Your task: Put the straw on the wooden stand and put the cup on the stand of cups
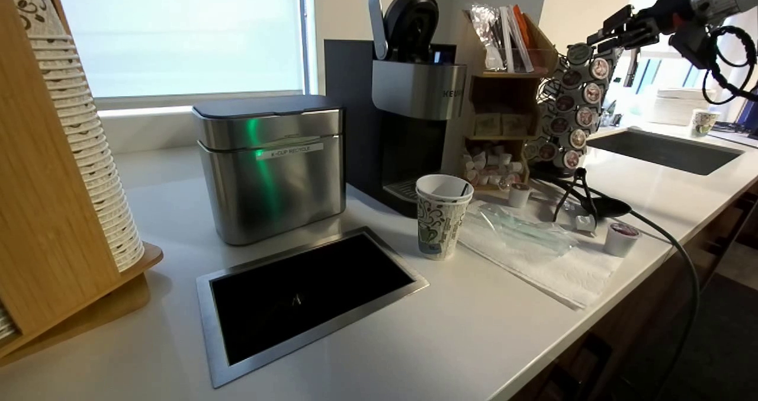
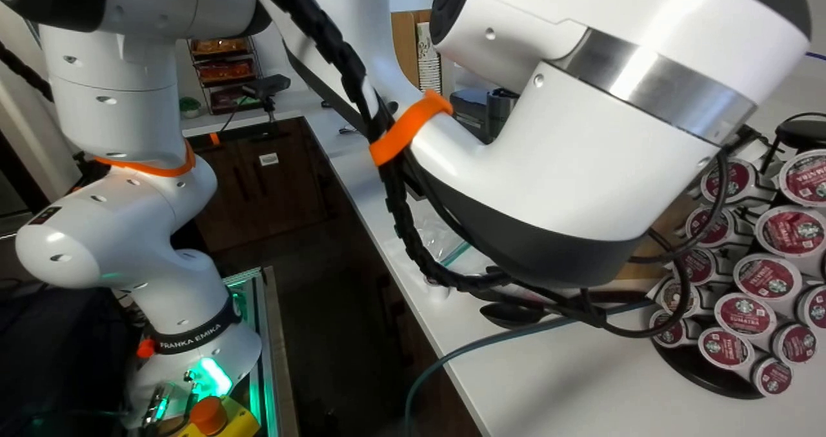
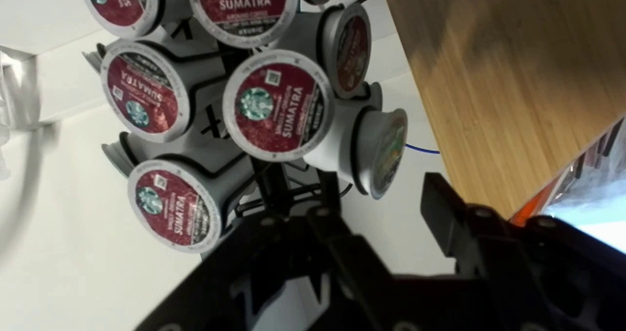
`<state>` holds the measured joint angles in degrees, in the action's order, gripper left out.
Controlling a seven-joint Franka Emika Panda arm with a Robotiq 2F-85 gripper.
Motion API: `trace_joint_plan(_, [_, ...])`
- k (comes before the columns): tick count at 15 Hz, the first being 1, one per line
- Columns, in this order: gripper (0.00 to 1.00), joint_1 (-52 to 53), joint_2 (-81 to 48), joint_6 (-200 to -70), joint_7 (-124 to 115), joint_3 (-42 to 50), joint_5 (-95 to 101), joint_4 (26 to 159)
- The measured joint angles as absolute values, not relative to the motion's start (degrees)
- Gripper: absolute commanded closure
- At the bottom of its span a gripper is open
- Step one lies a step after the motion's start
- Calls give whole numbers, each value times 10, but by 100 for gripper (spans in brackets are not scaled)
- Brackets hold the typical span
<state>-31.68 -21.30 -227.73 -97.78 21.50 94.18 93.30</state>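
Observation:
My gripper is open and empty in the wrist view, with a stand of coffee pods on one side and a wooden panel on the other. In an exterior view the gripper is level with the top of the pod stand. Wrapped straws stand in the top bin of the wooden stand. Loose coffee pods sit on the counter. Two nested paper cups stand upright with a dark stick inside. I cannot pick out a loose straw.
A coffee machine and a steel bin stand by the wall. A counter opening lies before the bin. A wooden holder carries stacked paper cups. A clear bag, napkin, black spoon and hose lie near the edge.

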Motion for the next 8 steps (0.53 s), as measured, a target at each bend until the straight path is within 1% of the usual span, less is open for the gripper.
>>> trace_joint_plan(2, [5,-317,-204,-2278,-978,213,941,933])
trace_joint_plan(3, [1,-316,-197,-2281,-978,212,940,934])
trace_joint_plan(8, [0,-319,-138,-2334,-979,221,934,956])
